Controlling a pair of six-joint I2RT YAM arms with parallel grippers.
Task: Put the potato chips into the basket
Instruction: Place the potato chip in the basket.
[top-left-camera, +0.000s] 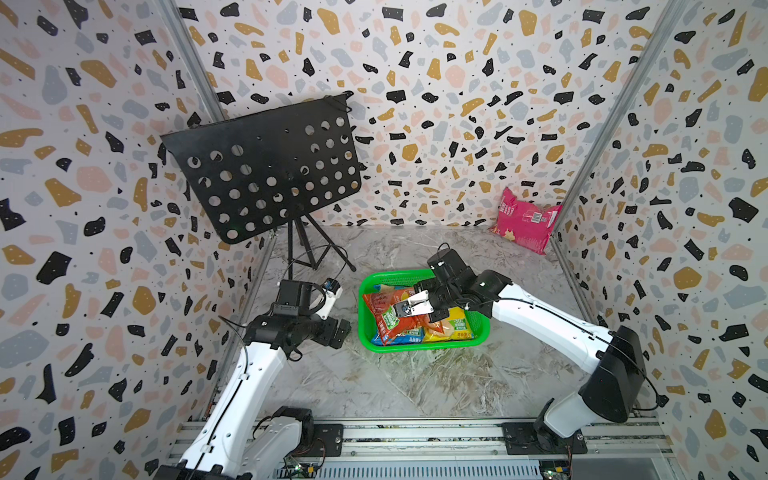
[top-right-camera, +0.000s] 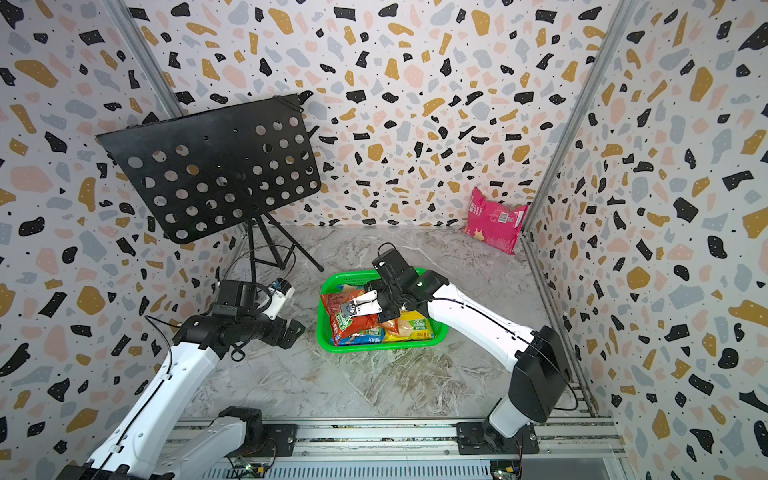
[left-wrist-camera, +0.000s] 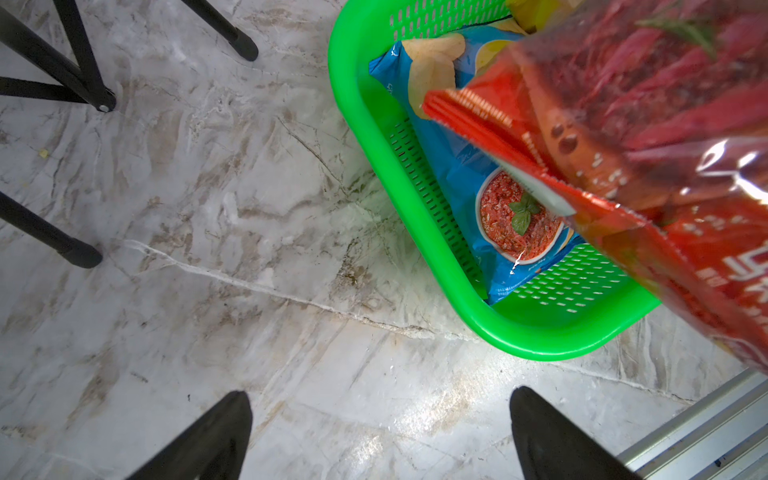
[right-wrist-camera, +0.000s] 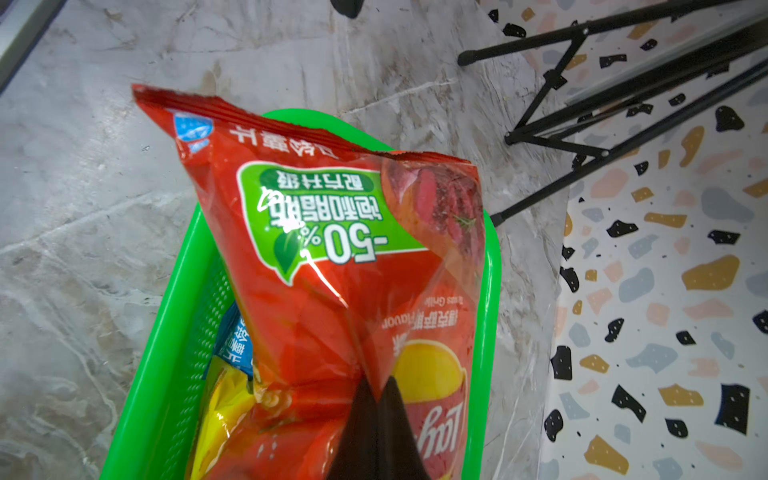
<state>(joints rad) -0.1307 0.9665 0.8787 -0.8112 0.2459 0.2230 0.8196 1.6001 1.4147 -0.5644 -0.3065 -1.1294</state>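
Green basket (top-left-camera: 424, 347) in top view: blue bag (top-left-camera: 392, 340), yellow bag (top-left-camera: 451, 328) inside; magenta bag (top-left-camera: 525, 222) in far corner, well apart from all fingers, not yet fetched. Left wrist: left gripper (left-wrist-camera: 380, 407) spread, empty, basket beyond fingertips. Right wrist: right gripper (right-wrist-camera: 377, 386) pinching orange-red bag (right-wrist-camera: 332, 249) over basket, unreleased; blue bag mostly hidden beneath.

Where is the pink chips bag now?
In both top views the pink bag leans in the far right corner, well apart from the green basket.
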